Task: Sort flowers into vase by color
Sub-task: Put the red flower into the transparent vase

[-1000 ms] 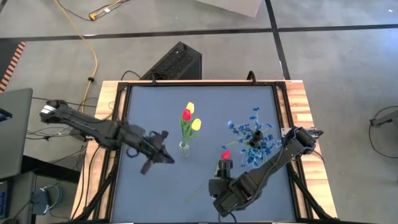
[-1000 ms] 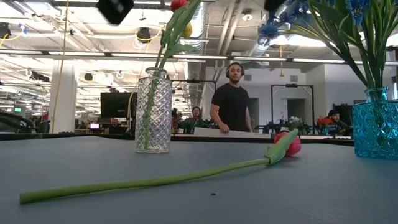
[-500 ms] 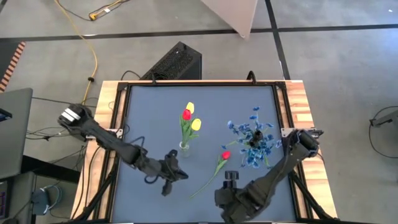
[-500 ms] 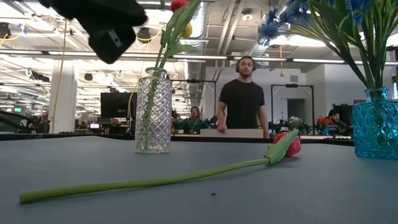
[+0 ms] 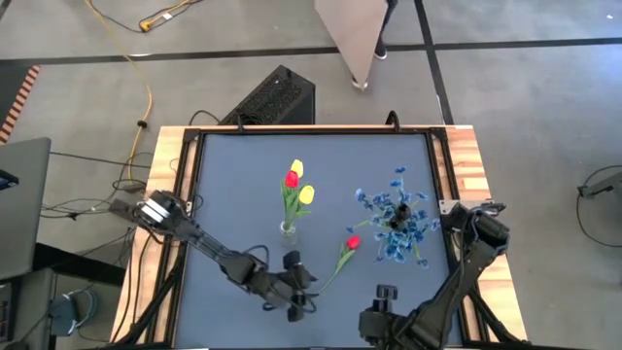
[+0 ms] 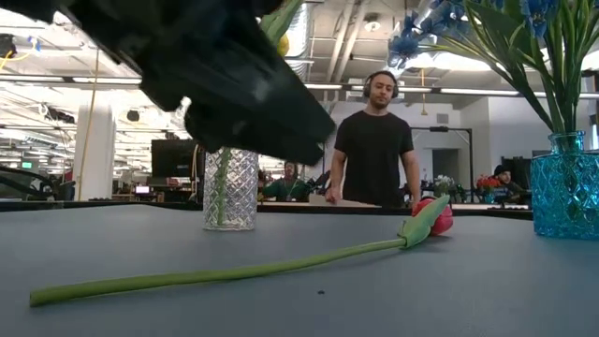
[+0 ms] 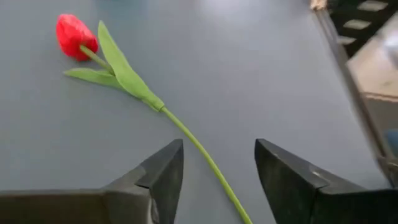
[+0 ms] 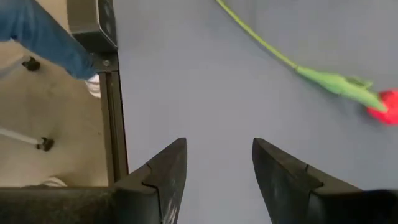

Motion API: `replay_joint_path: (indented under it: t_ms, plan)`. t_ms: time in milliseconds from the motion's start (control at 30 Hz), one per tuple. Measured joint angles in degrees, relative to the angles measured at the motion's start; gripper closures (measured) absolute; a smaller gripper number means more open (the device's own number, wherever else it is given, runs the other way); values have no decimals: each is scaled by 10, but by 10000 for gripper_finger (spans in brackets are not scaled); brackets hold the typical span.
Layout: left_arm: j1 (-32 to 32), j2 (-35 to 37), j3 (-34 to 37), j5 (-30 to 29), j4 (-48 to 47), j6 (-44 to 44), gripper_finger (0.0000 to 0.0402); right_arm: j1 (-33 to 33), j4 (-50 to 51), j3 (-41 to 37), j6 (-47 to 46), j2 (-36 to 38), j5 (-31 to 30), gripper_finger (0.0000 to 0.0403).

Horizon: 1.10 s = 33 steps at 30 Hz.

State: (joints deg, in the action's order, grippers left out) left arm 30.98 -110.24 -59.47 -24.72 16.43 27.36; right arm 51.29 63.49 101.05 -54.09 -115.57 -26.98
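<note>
a red tulip [image 5: 342, 255] lies flat on the table [image 5: 233, 185], between the clear vase [image 5: 288, 229] and the blue vase [image 5: 397, 231]. the left gripper [image 5: 301, 301] hangs over the stem's lower end, fingers about half open around it, holding nothing. the right gripper [image 5: 384, 292] waits nearby, also about half open

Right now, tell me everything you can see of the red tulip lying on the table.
The red tulip lies flat on the blue-grey table, apart from both vases. It has a closed red bloom, two green leaves below it and a long thin green stem. The left hand, open, hovers with its fingers either side of the stem's lower part, not gripping it.
</note>
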Motion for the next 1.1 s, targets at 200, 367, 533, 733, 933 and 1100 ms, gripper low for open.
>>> replay_joint_path:
  t_ms: [200,367,533,733,933,1100]
  plan:
    - [-2,-71,-92,-44,-80,64,202,11,-5,-24,-50,0,0,196]
    - [-5,-135,-136,-51,-86,65,201,10,-10,-26,-41,0,-1,196]
    - [-10,-177,-170,-48,-137,110,203,6,-10,-26,-24,0,-1,196]
    - [-10,-175,-175,-52,-198,122,286,4,-10,-26,-9,0,-2,196]
    - [-11,-161,-173,-53,-226,109,392,-1,-16,-26,-9,0,-2,196]
    - [-8,-126,-169,-92,-305,74,399,-1,-24,-26,-9,0,-1,196]
